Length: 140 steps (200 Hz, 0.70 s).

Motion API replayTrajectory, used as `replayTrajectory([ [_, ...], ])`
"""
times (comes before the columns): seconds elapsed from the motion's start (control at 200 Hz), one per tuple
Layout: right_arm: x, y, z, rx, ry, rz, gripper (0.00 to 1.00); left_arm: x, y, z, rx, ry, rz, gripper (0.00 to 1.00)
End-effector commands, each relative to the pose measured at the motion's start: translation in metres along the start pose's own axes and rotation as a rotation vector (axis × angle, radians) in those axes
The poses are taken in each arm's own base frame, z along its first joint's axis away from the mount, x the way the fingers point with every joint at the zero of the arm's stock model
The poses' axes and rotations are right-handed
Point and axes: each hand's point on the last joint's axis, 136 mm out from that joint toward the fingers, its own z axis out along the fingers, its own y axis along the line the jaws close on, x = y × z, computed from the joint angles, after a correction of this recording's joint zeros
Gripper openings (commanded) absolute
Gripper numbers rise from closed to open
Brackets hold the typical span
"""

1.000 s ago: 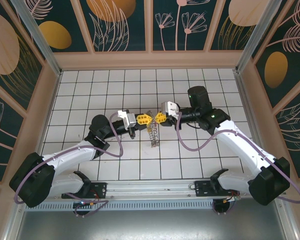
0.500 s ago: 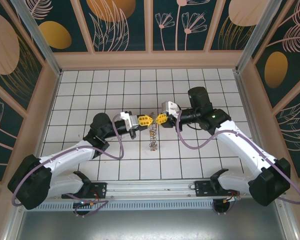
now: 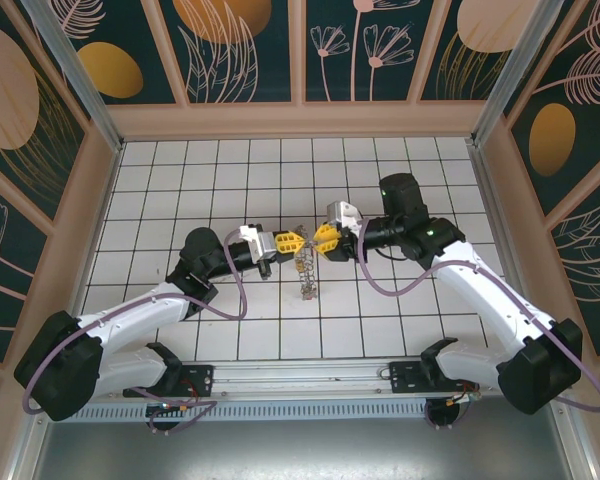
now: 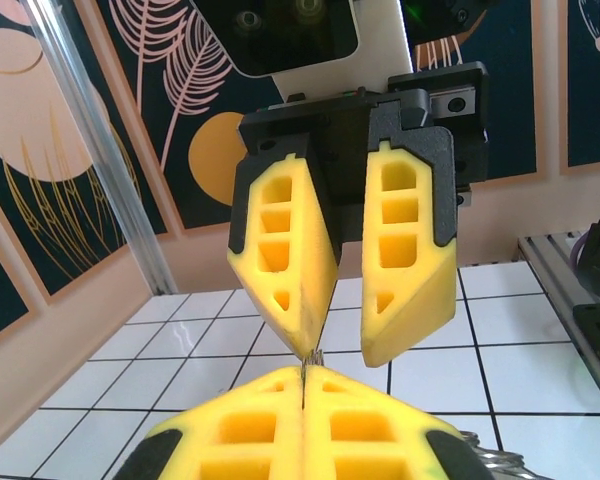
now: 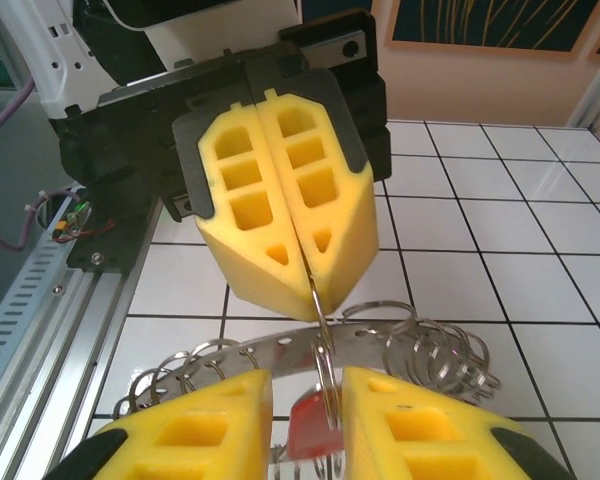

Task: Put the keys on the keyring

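While the left tool (image 5: 305, 290) pinches a thin metal ring, the narrowly parted right tool (image 5: 308, 380) flanks the red key's head, above the keyring (image 5: 250, 347).

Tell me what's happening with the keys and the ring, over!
Left claw shut on thin metal ring. Right claw parted around red key's head. Keyring hangs just below both. Nothing in the way.
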Motion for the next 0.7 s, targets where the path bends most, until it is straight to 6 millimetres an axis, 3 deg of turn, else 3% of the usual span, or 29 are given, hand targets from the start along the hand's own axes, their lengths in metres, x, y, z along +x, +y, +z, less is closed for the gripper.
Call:
replayTrajectory([
  [0.0,-0.0072,0.0095,-0.0075,-0.025,-0.026,-0.032,0.26,-0.0218,0.0029,0.0000,-0.006,-0.072,0.035,0.00],
  [0.34,-0.0002,0.0059,-0.0072,-0.033,-0.042,-0.006,0.32,-0.0257,0.0024,0.0021,0.008,-0.081,0.036,0.00],
  [0.696,-0.0023,0.0028,-0.0038,-0.051,-0.065,-0.023,0.33,-0.0281,0.0027,0.0032,0.014,-0.090,0.031,0.00],
])
